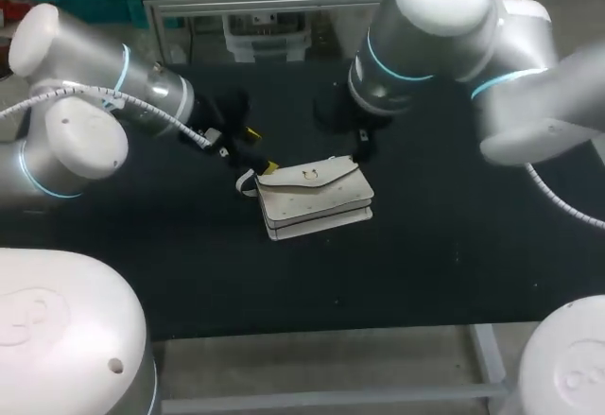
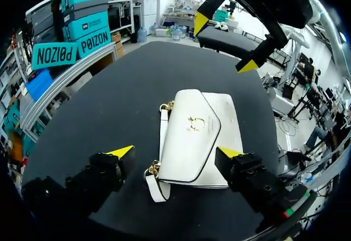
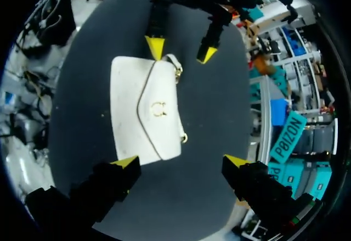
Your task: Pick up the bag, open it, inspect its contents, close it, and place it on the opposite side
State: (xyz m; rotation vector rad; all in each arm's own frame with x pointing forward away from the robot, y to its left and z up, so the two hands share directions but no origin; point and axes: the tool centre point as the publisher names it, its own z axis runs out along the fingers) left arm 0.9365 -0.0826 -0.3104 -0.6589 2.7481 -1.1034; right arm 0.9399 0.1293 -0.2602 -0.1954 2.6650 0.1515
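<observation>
Head view: bag lies flat on table, flap shut, between both arms | left gripper wide open at one end | right gripper wide open over other end | step: pick-up, no grasp yet | next: one gripper lowers, closes on bag

Nothing on the black table or on what lies there shows lettering, a number or a sign that can be read. The white bag carries no readable print, only faint small marks and a small gold clasp on its flap, an ornament rather than a legible letter.
</observation>
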